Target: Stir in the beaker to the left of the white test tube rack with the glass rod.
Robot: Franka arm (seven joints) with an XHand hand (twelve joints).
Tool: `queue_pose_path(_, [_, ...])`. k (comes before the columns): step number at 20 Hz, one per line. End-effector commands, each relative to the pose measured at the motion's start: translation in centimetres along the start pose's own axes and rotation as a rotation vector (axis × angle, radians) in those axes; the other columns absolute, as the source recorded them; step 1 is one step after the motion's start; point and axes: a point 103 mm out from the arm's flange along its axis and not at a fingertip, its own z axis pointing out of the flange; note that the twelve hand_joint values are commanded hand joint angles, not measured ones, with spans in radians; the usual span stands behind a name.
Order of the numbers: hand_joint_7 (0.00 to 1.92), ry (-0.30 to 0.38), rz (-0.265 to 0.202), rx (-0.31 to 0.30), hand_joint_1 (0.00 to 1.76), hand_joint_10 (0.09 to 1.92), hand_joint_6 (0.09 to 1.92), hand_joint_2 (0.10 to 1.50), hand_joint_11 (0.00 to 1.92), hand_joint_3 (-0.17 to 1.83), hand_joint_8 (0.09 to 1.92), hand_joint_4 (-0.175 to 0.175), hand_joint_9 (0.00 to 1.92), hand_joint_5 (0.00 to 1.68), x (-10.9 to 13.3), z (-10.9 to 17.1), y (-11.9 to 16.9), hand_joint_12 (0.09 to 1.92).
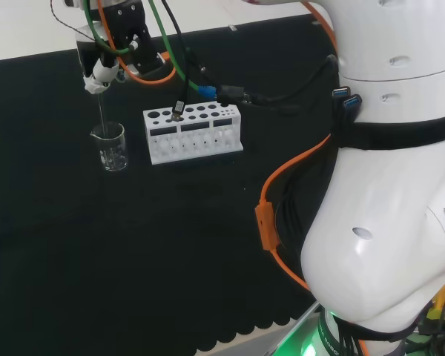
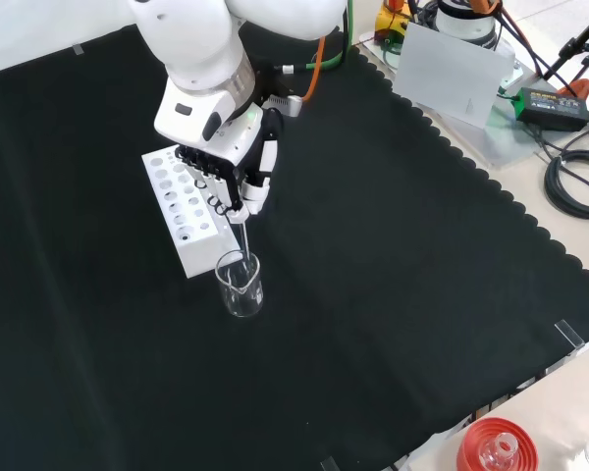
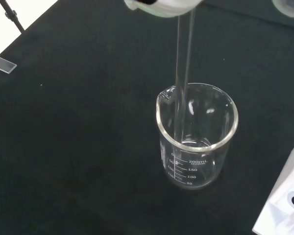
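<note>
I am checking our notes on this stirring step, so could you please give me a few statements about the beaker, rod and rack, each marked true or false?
1. The glass rod reaches down inside the beaker. True.
2. The hand is open and holds nothing. False: its fingers are curled round the rod.
3. The beaker lies tipped on its side. False: it stands upright.
4. In the head view, the beaker stands left of the white rack. True.
5. The rack is full of test tubes. False: its holes look empty.

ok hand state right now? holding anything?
Hand: shut on the glass rod, fingers curled round its upper end; the rod's lower end is inside the beaker.
</note>
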Motion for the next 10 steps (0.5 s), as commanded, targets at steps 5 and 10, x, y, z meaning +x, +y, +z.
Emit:
queue_pose_path(5, [1.54,-0.003,0.005,0.017,1.33,0.27,0.09,1.03,1.57,-0.17,0.25,-0.175,1.77,1.41,0.14,-0.06,0.48,0.71])
queue_pose_path(10, [1.54,-0.002,0.008,0.011,1.33,0.27,0.09,1.03,1.57,-0.17,0.25,-0.175,1.77,1.41,-0.35,-0.23,0.87,0.71])
